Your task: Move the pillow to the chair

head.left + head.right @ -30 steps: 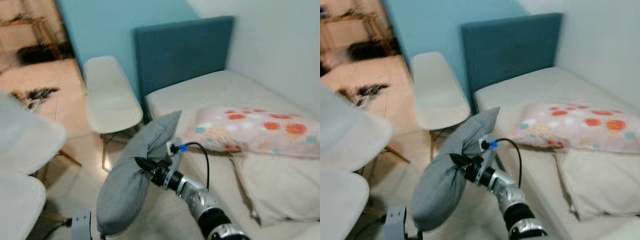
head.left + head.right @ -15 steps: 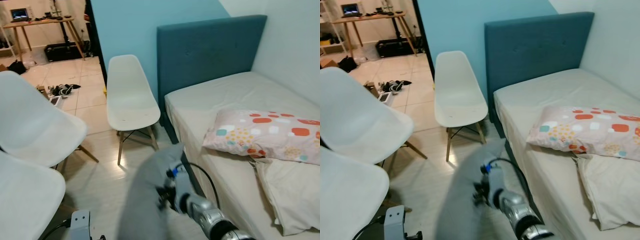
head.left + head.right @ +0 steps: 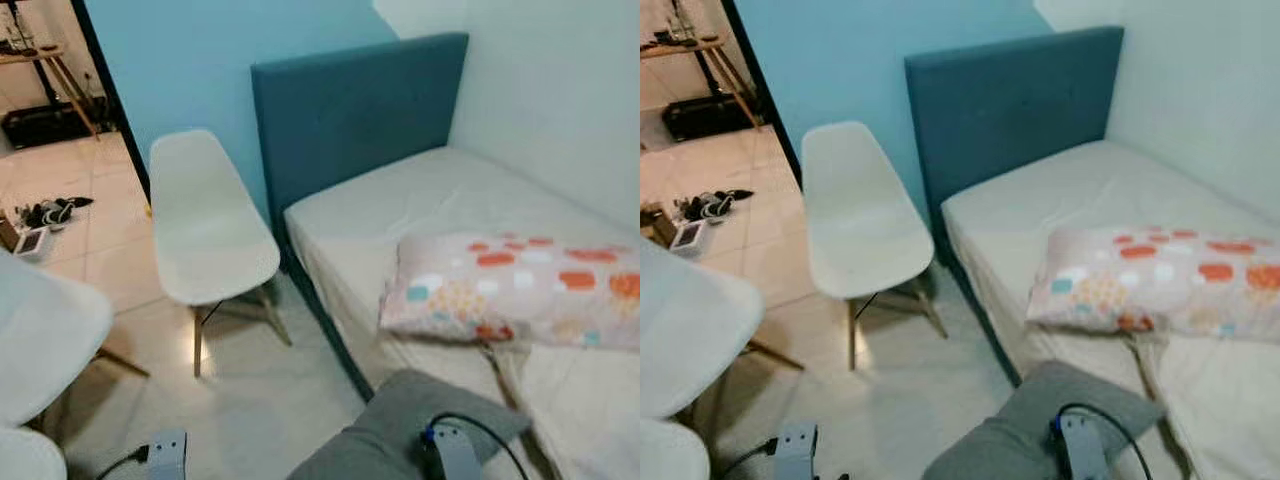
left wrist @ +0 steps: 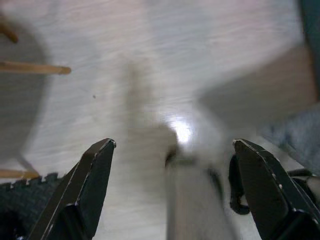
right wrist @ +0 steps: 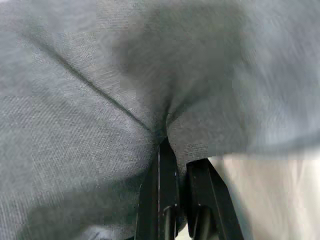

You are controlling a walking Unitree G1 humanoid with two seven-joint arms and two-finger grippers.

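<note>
right wrist view: right fingers [image 5: 172,170] seemingly clenched on grey pillow [image 5: 100,90] fold, left fingers [image 4: 95,170] spread

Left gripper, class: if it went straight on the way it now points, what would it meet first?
Most likely the pale floor. The left gripper has its fingers spread open above it; a blurred object sits between, so depth is uncertain.

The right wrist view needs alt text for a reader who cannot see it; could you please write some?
The right gripper, its two black fingers close together, pinches a fold of the grey pillow, whose fabric bunches into creases at the grip. A strip of pale, blurred surface lies beyond the pillow's edge.
</note>
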